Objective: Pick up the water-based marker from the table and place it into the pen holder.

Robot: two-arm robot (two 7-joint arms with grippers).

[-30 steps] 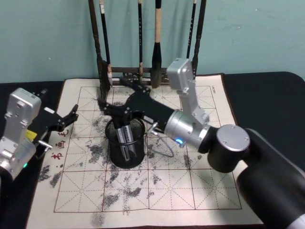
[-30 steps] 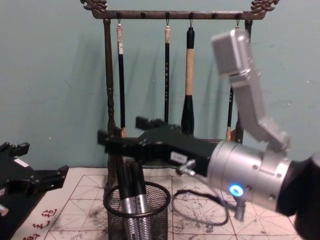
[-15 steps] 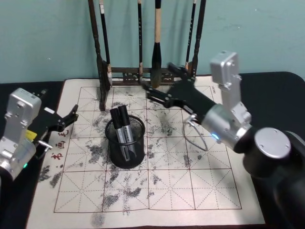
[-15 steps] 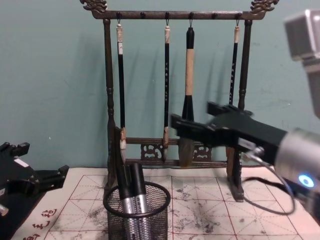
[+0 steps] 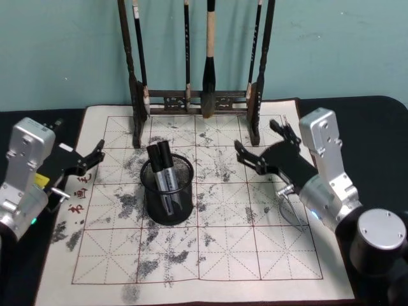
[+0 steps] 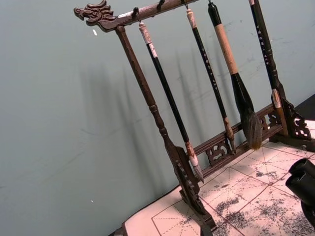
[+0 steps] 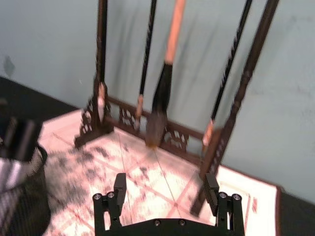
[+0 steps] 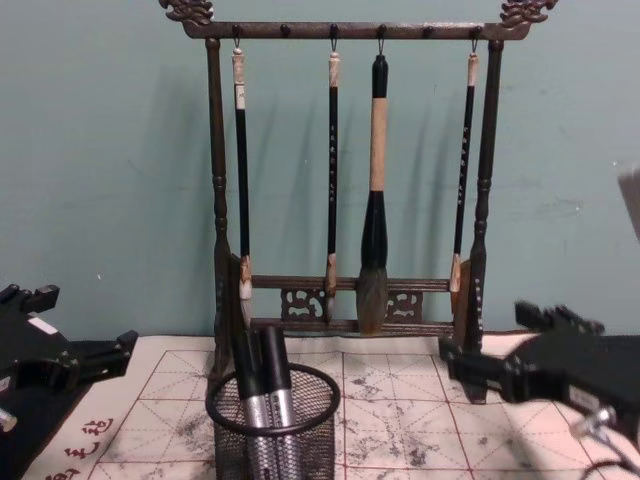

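Calligraphy mat, left border: red printed Chinese characters, visible in the head view beside the left gripper; strokes cannot be resolved.
Calligraphy mat, lower left corner in the chest view: red characters, partly cut off; not legible.
Calligraphy mat, right border near the brush rack: small dark printed line; too small to read.
Markers in the pen holder: faint barrel print; unreadable.

Brush rack — inked mat (perhaps felt).

A calligraphy desk: brush rack standing on an ink-stained grid mat.
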